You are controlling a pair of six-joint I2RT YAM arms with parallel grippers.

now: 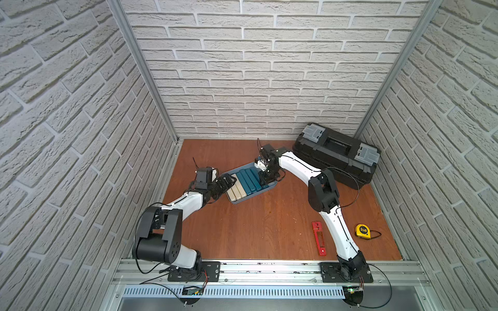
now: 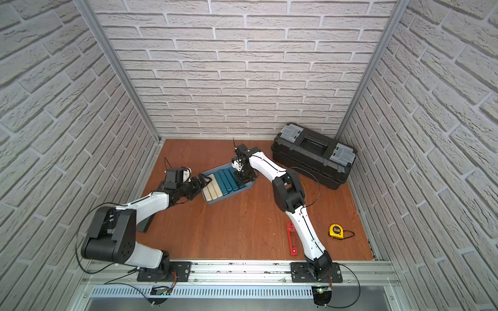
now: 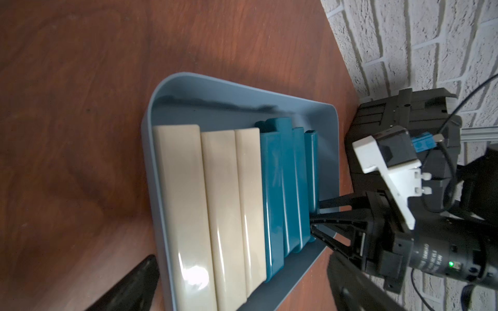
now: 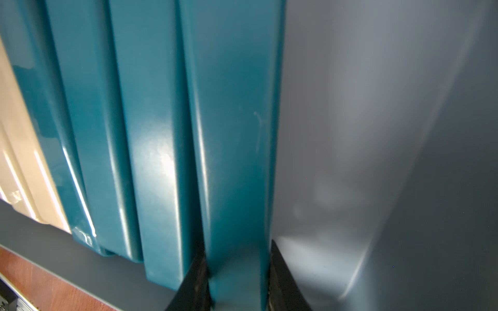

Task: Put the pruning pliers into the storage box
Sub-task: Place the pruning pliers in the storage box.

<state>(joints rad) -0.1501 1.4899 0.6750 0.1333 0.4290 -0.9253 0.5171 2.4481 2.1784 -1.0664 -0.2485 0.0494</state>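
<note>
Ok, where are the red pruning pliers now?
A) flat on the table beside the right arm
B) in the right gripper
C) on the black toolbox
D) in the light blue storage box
A: the pruning pliers lie flat on the wooden table beside the right arm.

Reddish wooden counter (image 1: 269,229). Lying directly on it: light blue storage box (image 1: 256,194) at centre, black toolbox (image 1: 336,156) upper right, red pruning pliers (image 1: 318,238) flat at lower right, yellow tape measure (image 1: 363,231) further right, apart.
</note>
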